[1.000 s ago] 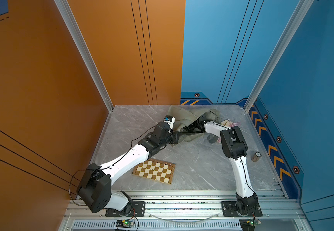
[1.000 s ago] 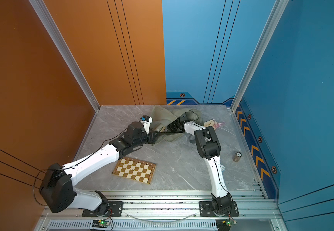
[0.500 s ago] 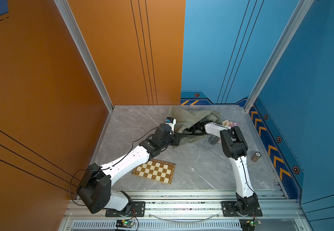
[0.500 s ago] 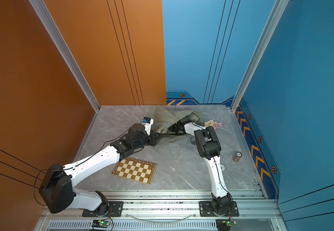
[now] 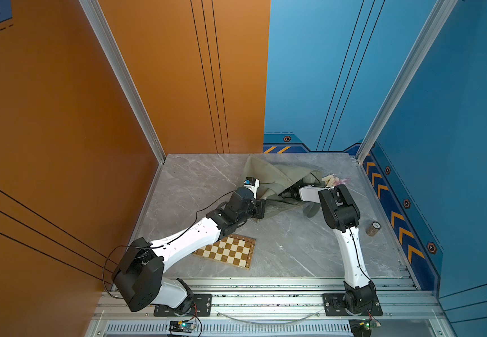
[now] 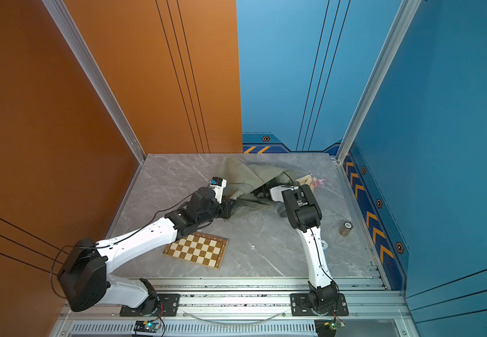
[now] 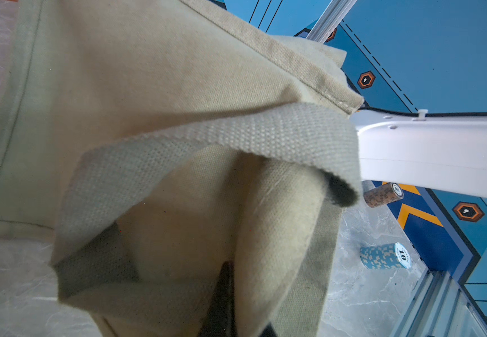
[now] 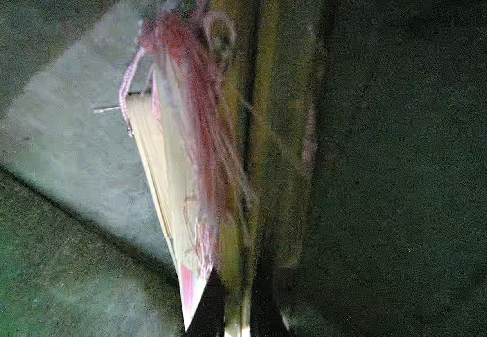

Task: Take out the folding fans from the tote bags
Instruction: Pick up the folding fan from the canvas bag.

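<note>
Clamping the tote bag (image 5: 268,178), my left pincer (image 5: 261,208) sat closed. Inside it, my right pincer (image 8: 235,277) gripped a folding fan (image 8: 236,303).

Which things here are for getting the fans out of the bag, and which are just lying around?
For the job:
- tote bag
- folding fans, some beside the bag, at least one inside

Just lying about:
- chessboard
- brown chip stack
- blue chip stack

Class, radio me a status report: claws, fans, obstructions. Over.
Left claw shut on tote bag edge. Right claw inside, pinching a folding fan. Fabric drapes round it.
</note>
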`<state>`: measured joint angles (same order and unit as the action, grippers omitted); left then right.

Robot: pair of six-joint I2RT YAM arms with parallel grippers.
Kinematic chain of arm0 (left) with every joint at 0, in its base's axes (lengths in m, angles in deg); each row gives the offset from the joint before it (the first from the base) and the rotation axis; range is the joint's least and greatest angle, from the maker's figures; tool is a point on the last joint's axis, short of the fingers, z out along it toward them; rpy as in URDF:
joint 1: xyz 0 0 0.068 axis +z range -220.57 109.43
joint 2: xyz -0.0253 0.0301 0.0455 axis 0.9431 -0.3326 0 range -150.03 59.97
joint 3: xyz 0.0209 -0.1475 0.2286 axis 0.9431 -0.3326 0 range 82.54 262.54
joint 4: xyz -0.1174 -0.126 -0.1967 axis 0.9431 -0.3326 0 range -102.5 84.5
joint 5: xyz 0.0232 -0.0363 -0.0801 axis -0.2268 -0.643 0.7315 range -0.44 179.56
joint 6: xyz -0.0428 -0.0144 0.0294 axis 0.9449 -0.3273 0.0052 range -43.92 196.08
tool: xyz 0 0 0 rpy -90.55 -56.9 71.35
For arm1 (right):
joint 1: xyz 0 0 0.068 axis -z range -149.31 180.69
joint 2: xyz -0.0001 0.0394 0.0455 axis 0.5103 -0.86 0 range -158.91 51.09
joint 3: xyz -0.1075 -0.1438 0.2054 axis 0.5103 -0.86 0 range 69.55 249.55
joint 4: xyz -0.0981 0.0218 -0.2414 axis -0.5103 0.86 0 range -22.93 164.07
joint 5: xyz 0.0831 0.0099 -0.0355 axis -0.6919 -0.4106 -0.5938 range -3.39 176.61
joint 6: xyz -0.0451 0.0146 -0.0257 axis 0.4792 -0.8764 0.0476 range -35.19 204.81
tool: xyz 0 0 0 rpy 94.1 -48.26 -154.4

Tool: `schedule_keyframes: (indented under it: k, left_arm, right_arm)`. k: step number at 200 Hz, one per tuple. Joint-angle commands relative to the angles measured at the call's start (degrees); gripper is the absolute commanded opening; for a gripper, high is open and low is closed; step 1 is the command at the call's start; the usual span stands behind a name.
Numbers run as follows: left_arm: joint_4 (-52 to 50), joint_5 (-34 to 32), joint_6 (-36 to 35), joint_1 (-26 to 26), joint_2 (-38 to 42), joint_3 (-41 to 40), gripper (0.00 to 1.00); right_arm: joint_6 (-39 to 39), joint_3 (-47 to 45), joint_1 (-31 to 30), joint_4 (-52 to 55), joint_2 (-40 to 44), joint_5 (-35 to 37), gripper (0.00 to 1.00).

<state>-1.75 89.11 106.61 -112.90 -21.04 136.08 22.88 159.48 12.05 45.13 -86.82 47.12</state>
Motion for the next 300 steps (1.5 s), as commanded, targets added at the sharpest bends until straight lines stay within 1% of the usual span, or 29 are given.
schedule_keyframes:
  k: [1,32,44,71,103,107,117,134,146,154,161,171,209,231,256,283,300]
  left_arm:
    - [-6.2,0.9,1.4,0.5,2.1,-1.8,0.0]
    - [-6.3,0.1,1.3,2.5,1.3,0.1,0.0]
    - [-6.4,-0.7,1.3,2.9,0.7,0.8,0.0]
    - [-5.3,-0.2,1.2,3.6,-0.9,2.6,0.0]
    - [-4.8,1.9,0.5,4.7,-4.4,5.1,0.0]
    - [-4.7,2.3,0.4,4.7,-4.8,6.9,0.0]
    - [-4.4,3.1,0.2,4.9,-6.4,8.3,0.0]
    - [-3.7,4.2,0.3,5.3,-8.9,10.5,0.0]
    - [-2.8,5.5,0.9,6.1,-11.0,12.2,0.0]
    - [-1.4,7.3,1.2,6.9,-12.3,13.3,0.0]
    - [-1.0,8.3,1.2,7.6,-13.4,14.5,0.0]
    - [-0.9,9.7,1.2,8.7,-14.9,16.4,0.0]
    - [0.7,15.5,1.9,13.3,-18.0,21.1,0.0]
    - [-0.5,15.5,-0.2,14.5,-18.0,22.6,0.0]
    - [-2.6,16.6,-2.1,15.4,-18.1,24.5,0.0]
    - [-4.8,16.5,-3.5,15.6,-18.0,26.2,0.0]
    - [-4.5,17.2,-3.4,15.8,-18.0,26.5,0.0]
  right_arm:
    - [-3.2,-2.2,3.4,0.4,-1.3,0.4,0.1]
    - [0.3,-6.0,3.4,0.7,1.3,-3.2,0.09]
    - [2.4,-7.7,3.4,-0.1,2.8,-5.8,0.1]
    - [7.0,-10.3,3.4,0.4,6.0,-11.3,0.1]
    - [16.7,-11.2,3.2,8.7,10.7,-15.0,0.1]
    - [17.4,-11.3,3.1,9.4,11.3,-15.2,0.1]
    - [18.2,-11.5,3.0,10.3,12.8,-15.7,0.1]
    - [21.4,-11.1,2.7,14.9,15.3,-15.1,0.1]
    - [27.2,-9.3,2.0,22.6,17.0,-14.7,0.1]
    - [32.1,-8.4,1.3,28.4,18.3,-12.9,0.1]
    - [35.4,-7.8,0.6,32.0,18.7,-11.9,0.1]
    - [39.8,-7.2,-0.3,36.5,21.6,-10.8,0.1]
    - [49.6,-7.5,-2.4,45.7,28.3,-4.4,0.09]
    - [53.6,-7.4,-2.2,48.7,32.8,-2.2,0.09]
    - [54.9,-7.8,-1.2,49.0,37.6,-0.3,0.09]
    - [58.6,-7.8,-0.5,49.7,42.1,1.3,0.07]
    - [58.5,-7.4,0.4,49.4,43.9,1.6,0.07]
